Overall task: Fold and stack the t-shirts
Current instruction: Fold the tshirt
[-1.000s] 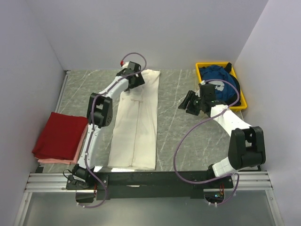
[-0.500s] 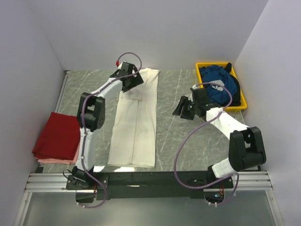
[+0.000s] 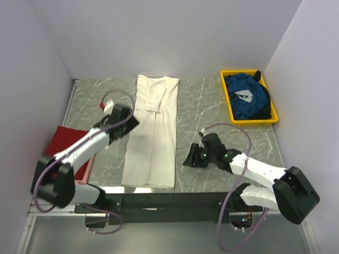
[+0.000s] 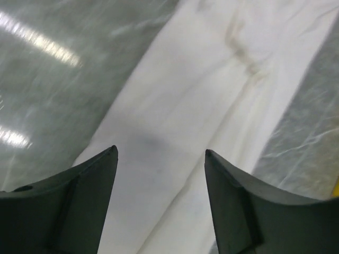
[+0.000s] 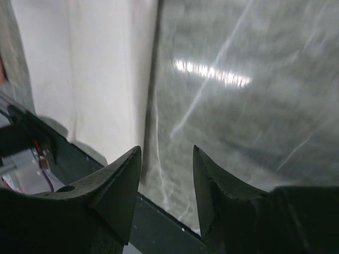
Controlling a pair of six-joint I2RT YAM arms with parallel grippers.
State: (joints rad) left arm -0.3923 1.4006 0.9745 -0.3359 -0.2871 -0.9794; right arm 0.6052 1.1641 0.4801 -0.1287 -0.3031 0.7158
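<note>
Arms drawn nearward. Cream-white folded cloth t-shirt (image 3: 152, 138), axis near-far, between left end effector (image 3: 128, 120) and right end effector (image 3: 189, 158); both parted, empty.

Cream tee (image 3: 153, 143), dark red tee (image 3: 66, 136), blue tee (image 3: 255, 106).

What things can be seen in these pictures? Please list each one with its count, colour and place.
cream tee: 1, cream-white, folded into a long strip, middle of the table
red tee: 1, dark red, folded, left edge of the table, partly under the left arm
blue tee: 1, blue with white print, bunched inside the tray
tray: 1, yellow, far right corner of the table
table: 1, grey marble pattern, between white walls
left gripper: 1, black, open, over the cream tee
right gripper: 1, black, open, over bare table just right of the cream tee's near end
</note>
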